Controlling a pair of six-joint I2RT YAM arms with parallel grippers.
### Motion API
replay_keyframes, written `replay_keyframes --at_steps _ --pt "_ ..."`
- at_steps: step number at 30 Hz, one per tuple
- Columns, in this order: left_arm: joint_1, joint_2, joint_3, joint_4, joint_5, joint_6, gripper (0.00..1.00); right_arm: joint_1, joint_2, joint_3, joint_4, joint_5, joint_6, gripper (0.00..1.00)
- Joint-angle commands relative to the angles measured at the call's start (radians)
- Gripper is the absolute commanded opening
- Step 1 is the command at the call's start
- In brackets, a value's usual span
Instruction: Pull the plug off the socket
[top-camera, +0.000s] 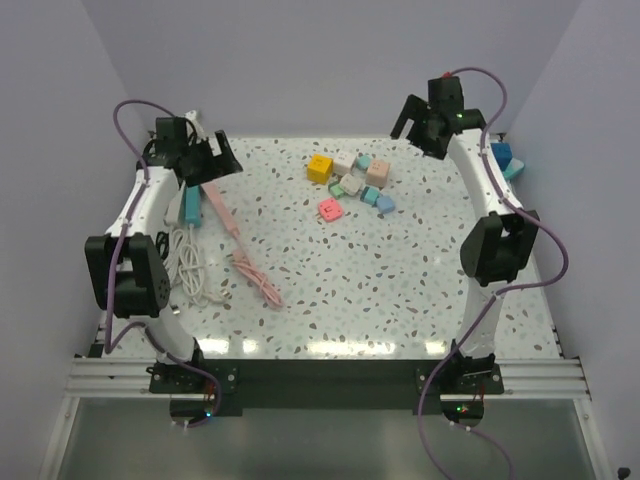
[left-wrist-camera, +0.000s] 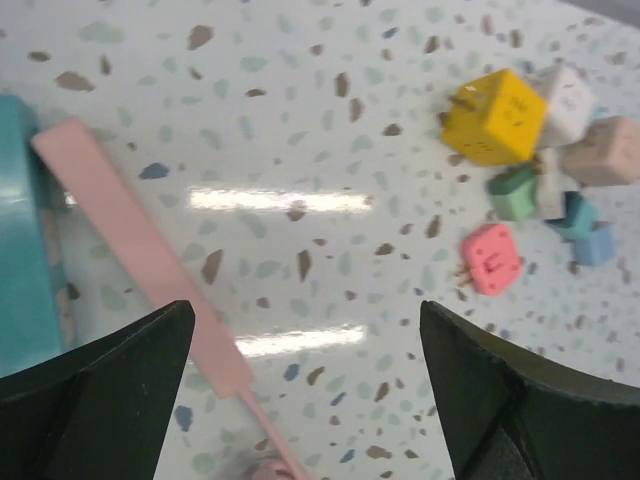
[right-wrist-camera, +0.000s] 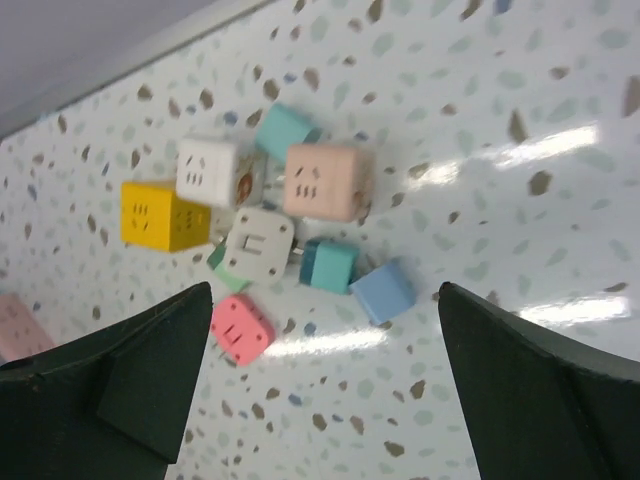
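Note:
A cluster of small cube sockets and plugs lies at the back middle of the table (top-camera: 300, 290). In the right wrist view an off-white cube (right-wrist-camera: 260, 244) has a teal plug (right-wrist-camera: 328, 265) joined to its side, with a blue cube (right-wrist-camera: 383, 290), a pink cube (right-wrist-camera: 240, 329), a yellow cube (right-wrist-camera: 165, 215) and a beige cube (right-wrist-camera: 322, 181) around them. My right gripper (right-wrist-camera: 325, 390) is open and empty, hovering above the cluster (top-camera: 425, 128). My left gripper (left-wrist-camera: 305, 390) is open and empty, above a pink power strip (left-wrist-camera: 130, 250) at the back left (top-camera: 205, 160).
A teal power strip (top-camera: 192, 205) lies beside the pink strip (top-camera: 215, 205). A pink cable (top-camera: 258, 278) and coiled white cables (top-camera: 190, 265) lie along the left side. Blue and teal blocks (top-camera: 507, 160) sit past the right arm at the table's right edge.

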Motion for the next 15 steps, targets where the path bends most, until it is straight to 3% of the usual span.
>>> replay_keyframes --at_steps 1,4,6,11,15 --pt "-0.010 -0.094 -0.102 0.173 0.243 -0.121 1.00 -0.075 0.105 0.135 -0.194 0.266 0.009 0.98" --pt "-0.057 -0.115 -0.207 0.323 0.389 -0.167 1.00 -0.121 0.120 0.118 -0.150 0.424 0.031 0.98" --pt "-0.087 -0.100 -0.233 0.357 0.423 -0.172 1.00 -0.127 0.111 0.036 -0.020 0.516 -0.022 0.98" --pt "-0.169 -0.030 -0.251 0.432 0.466 -0.207 1.00 -0.127 0.100 -0.124 0.346 0.515 -0.295 0.98" --pt "-0.200 0.024 -0.239 0.518 0.489 -0.260 1.00 -0.127 0.062 -0.283 0.483 0.426 -0.497 0.98"
